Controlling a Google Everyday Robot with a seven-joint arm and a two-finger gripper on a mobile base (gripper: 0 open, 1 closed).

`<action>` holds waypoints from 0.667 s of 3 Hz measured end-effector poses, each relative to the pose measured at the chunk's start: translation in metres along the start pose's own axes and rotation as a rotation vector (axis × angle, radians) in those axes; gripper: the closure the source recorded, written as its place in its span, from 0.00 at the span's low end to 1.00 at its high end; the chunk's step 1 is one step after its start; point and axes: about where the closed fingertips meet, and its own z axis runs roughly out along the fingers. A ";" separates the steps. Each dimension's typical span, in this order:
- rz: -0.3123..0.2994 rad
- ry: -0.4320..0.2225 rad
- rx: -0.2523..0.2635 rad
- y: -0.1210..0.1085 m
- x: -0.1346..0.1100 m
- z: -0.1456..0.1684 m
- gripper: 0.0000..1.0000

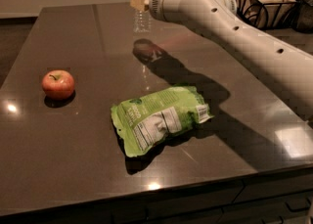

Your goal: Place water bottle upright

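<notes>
The water bottle point(142, 20) is clear and ribbed, with a red-and-white label band near its top. It hangs upright at the far edge of the dark table point(73, 135). Its top is cut off by the frame's upper edge. My gripper point(139, 0) is at the end of the white arm point(234, 27), which reaches in from the right. It is shut on the bottle's middle. The bottle's base hangs above the table, and its shadow point(146, 51) lies just in front of it.
A red apple point(58, 84) sits on the table at the left. A green snack bag point(159, 118) lies flat in the middle. A black wire basket point(264, 0) stands at the back right. The table's front edge runs along the bottom.
</notes>
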 end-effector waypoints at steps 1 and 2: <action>0.083 0.065 0.031 0.014 -0.004 0.003 1.00; 0.098 0.105 0.058 0.025 -0.008 0.007 1.00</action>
